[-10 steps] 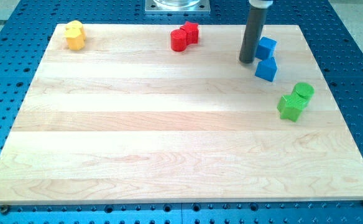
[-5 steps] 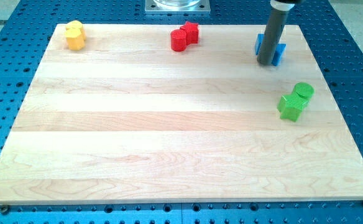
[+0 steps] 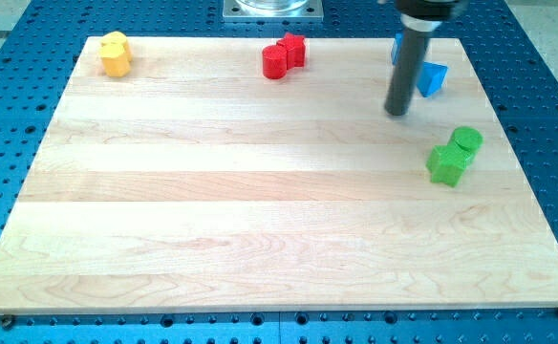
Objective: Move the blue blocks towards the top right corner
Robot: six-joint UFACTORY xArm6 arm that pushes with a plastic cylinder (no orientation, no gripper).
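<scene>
Two blue blocks sit near the board's top right corner. One blue block (image 3: 433, 78) shows to the right of the rod; the other blue block (image 3: 395, 49) is mostly hidden behind the rod, near the board's top edge. My tip (image 3: 397, 112) rests on the board just below and left of them, apart from both.
Two green blocks (image 3: 454, 155) lie touching at the right, below my tip. Two red blocks (image 3: 284, 55) sit at the top middle. Two yellow blocks (image 3: 115, 53) sit at the top left. The wooden board (image 3: 260, 210) lies on a blue perforated table.
The blue blocks have moved up, one of them also to the right, towards the top right corner. My tip went right and up with them, then came back down and left, off the blocks.
</scene>
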